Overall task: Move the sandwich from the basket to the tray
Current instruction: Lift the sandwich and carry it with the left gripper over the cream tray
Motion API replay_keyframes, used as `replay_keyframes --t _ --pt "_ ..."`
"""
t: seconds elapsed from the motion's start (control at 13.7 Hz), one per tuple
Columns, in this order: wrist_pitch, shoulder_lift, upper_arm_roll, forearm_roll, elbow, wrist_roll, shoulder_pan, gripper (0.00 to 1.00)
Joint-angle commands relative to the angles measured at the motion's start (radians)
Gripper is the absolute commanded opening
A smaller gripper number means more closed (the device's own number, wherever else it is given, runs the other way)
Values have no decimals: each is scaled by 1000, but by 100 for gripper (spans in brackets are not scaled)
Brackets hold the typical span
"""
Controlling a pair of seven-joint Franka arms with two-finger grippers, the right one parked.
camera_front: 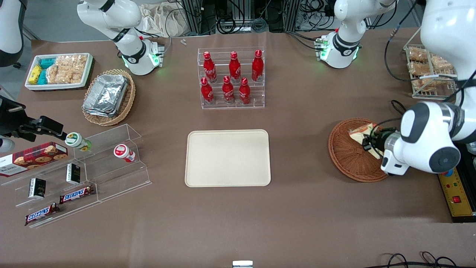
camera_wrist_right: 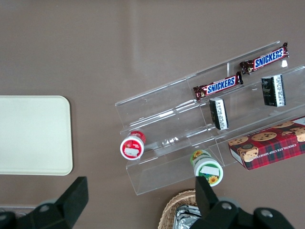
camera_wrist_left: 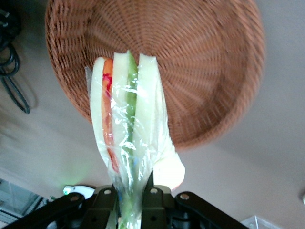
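The left arm's gripper (camera_front: pixel 370 143) is over the round reddish-brown wicker basket (camera_front: pixel 347 156) at the working arm's end of the table. It is shut on the clear-wrapped sandwich (camera_front: pixel 360 133), a pale wedge with orange-red and green filling. In the left wrist view the black fingers (camera_wrist_left: pixel 155 200) clamp the sandwich (camera_wrist_left: pixel 126 129) at one end, and it hangs lifted above the basket (camera_wrist_left: pixel 200 67). The cream-beige tray (camera_front: pixel 228 158) lies flat at the table's middle, bare.
A clear rack of red cola bottles (camera_front: pixel 231 78) stands farther from the camera than the tray. A tan wicker basket with foil containers (camera_front: pixel 108 96), a white snack bin (camera_front: pixel 58 70) and a clear stepped shelf of snacks (camera_front: pixel 80 175) lie toward the parked arm's end. A wire basket (camera_front: pixel 429 70) is near the working arm.
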State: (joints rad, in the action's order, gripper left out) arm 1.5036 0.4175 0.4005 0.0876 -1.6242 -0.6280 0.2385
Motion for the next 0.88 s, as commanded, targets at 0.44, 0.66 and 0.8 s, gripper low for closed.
replay_keyframes --t 0.44,0.66,0.8 --pt "186 72 281 -20 46 -10 -155 0" --pt "302 161 279 77 50 -19 -281 0" --pt "313 226 276 180 55 -80 -344 0"
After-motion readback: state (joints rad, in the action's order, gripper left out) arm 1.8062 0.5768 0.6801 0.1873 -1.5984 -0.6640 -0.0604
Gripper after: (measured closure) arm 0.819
